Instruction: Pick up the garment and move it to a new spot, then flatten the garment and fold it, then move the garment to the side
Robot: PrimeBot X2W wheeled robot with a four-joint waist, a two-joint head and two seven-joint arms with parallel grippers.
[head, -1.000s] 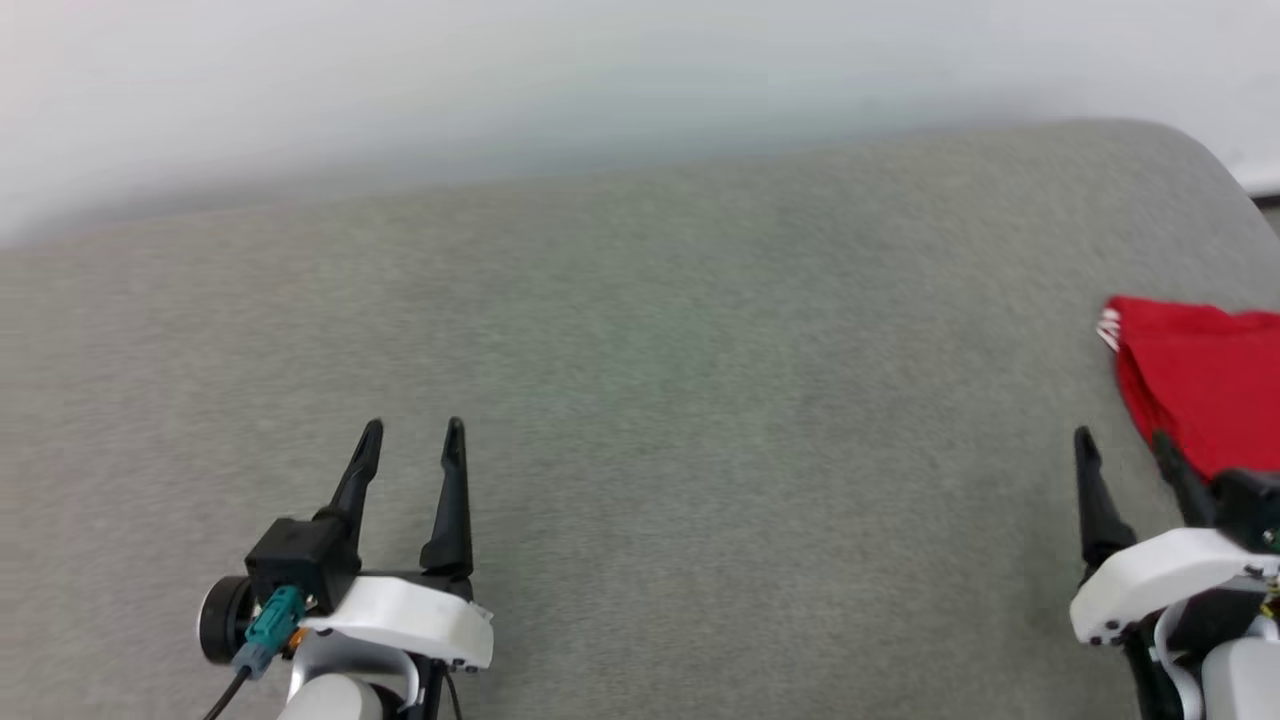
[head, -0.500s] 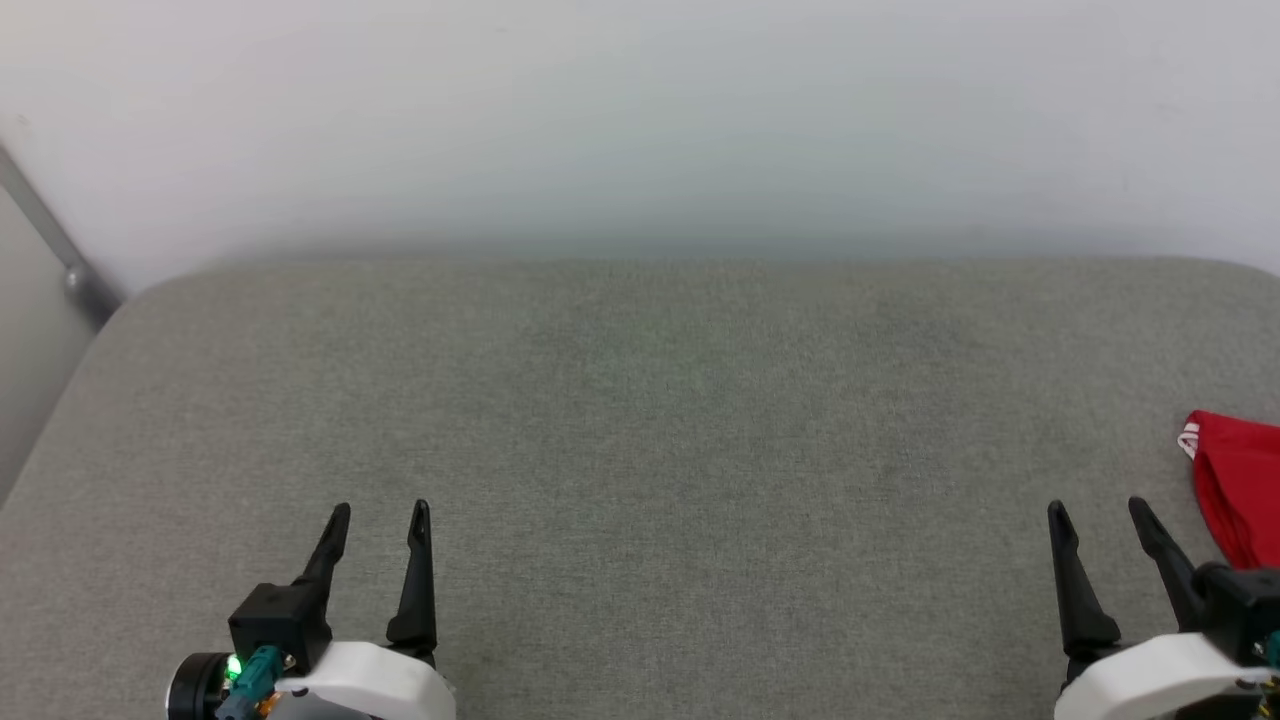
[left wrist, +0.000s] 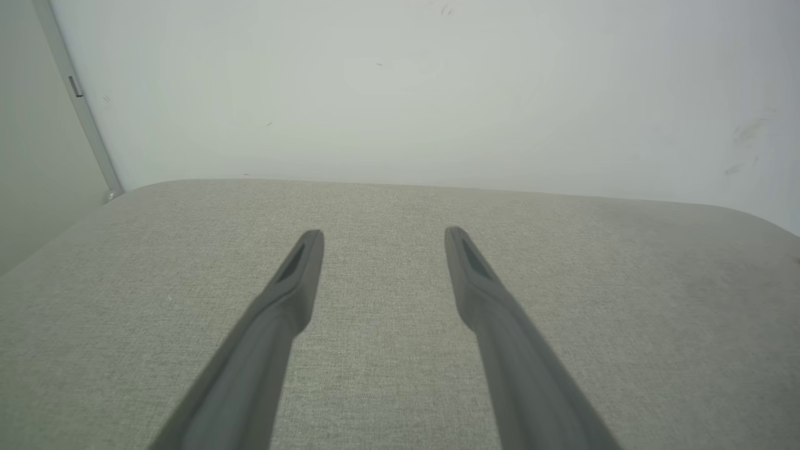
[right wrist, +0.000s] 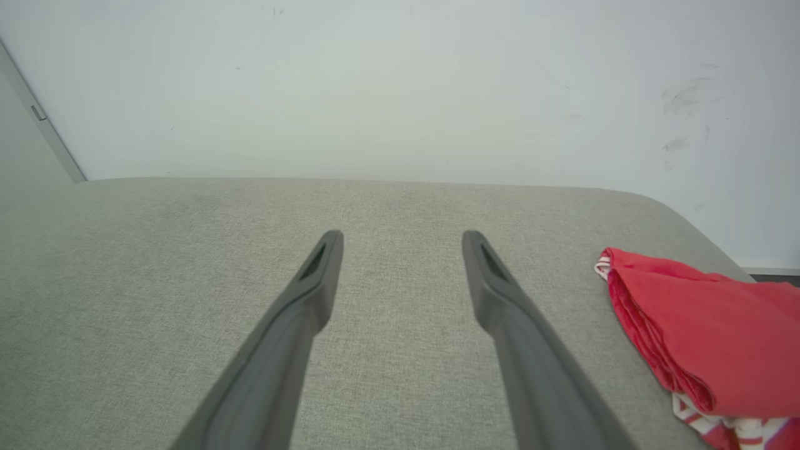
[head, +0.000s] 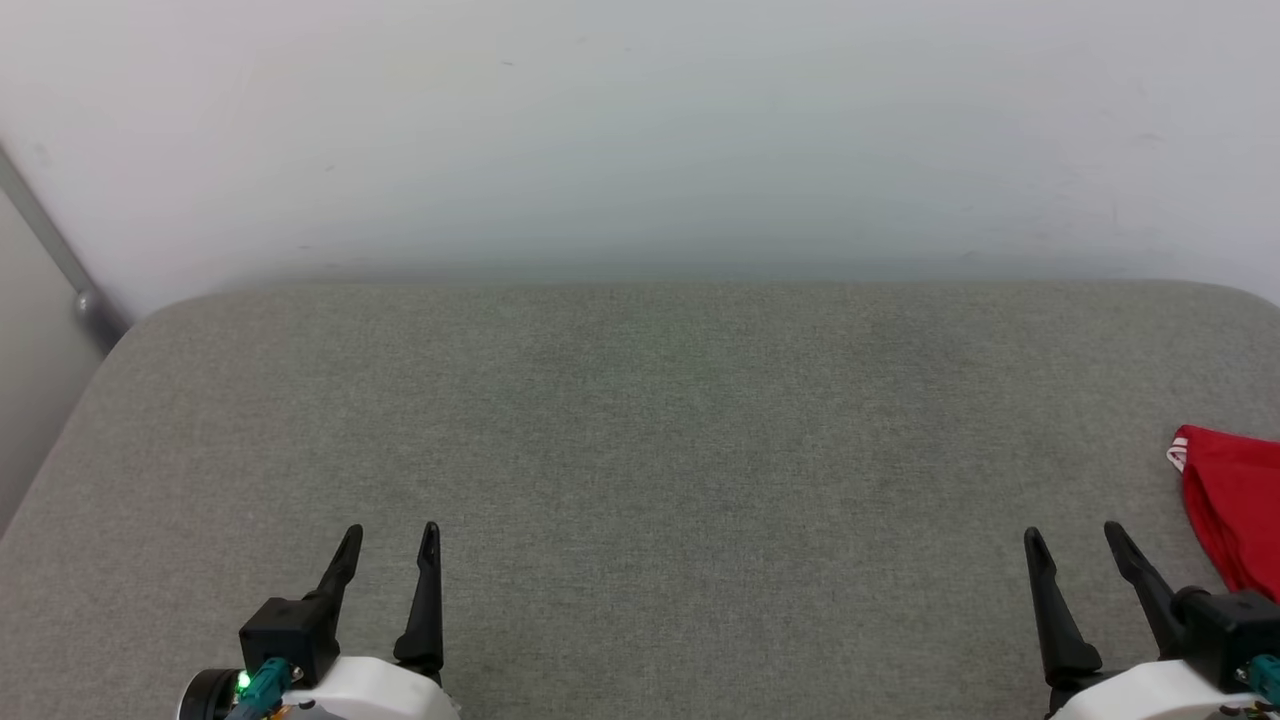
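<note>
Grey fabric surface (head: 640,450) against plain white wall (head: 640,130), folded red garment (head: 1235,510) at its right edge, left gripper (head: 391,529) and right gripper (head: 1073,531) both spread wide, empty.

My view is swinging left and levelling out. The far edge of the cushion (head: 640,450) is now running straight across ahead of my fingertips, and a grey strip (head: 55,255) is coming into sight beyond my left gripper (head: 390,532). The garment (head: 1232,505), earlier overlapping the outer finger of my right gripper (head: 1072,535), is now lying just clear of it, on its outer side.
</note>
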